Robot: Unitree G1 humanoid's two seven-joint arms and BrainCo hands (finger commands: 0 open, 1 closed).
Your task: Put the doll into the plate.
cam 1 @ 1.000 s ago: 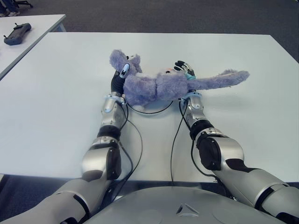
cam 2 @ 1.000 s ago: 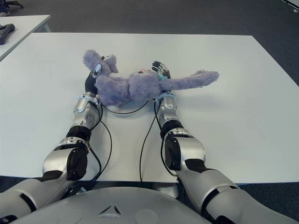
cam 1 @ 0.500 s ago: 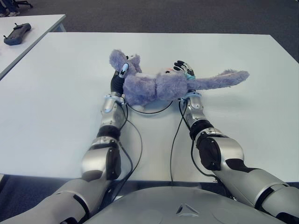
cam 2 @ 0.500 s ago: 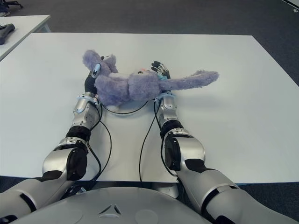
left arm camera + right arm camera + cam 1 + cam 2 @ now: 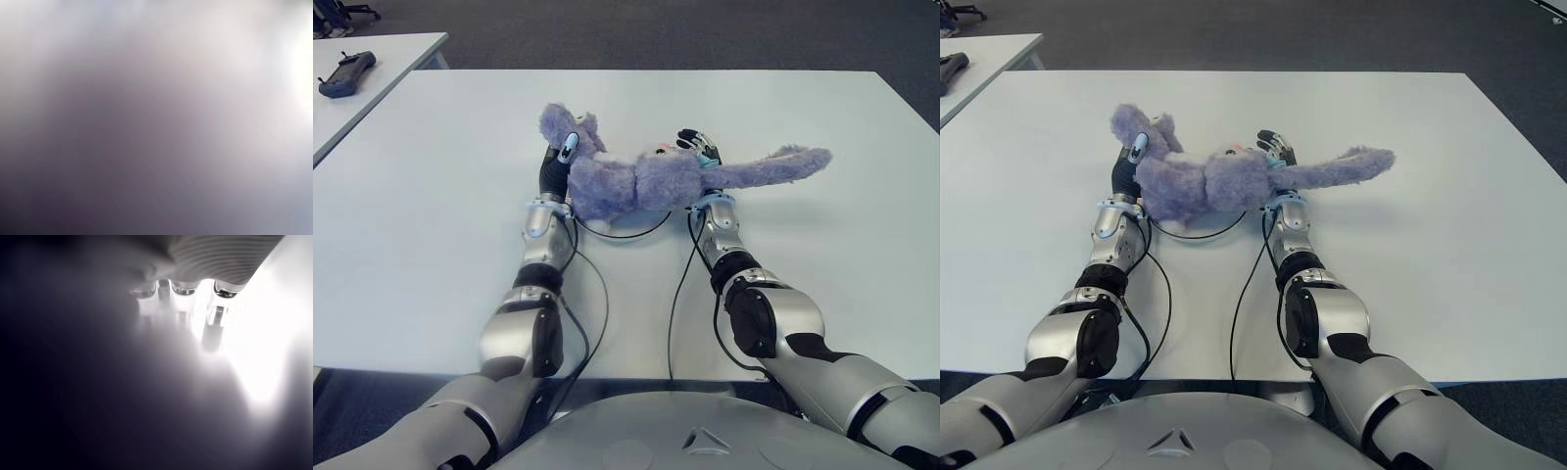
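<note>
A fluffy purple doll (image 5: pixel 636 181) lies lengthwise across both my hands above the white table (image 5: pixel 440 196), its long limb stretching out to the right. My left hand (image 5: pixel 556 166) is open against the doll's head end, with one fingertip (image 5: pixel 570 145) on top of the fur. My right hand (image 5: pixel 698 145) sits under the doll's middle, its dark fingers curling up and to the left at the far side. A thin curved edge (image 5: pixel 619 232) shows under the doll and may be a white plate's rim. Fur fills both wrist views.
A second white table (image 5: pixel 382 49) stands at the far left with a dark handheld controller (image 5: pixel 345 73) on it. Cables (image 5: pixel 677 294) trail from both wrists back along the forearms. Dark carpet lies beyond the table's far edge.
The doll and my left hand have shifted slightly left and away. My right hand has stayed about where it was.
</note>
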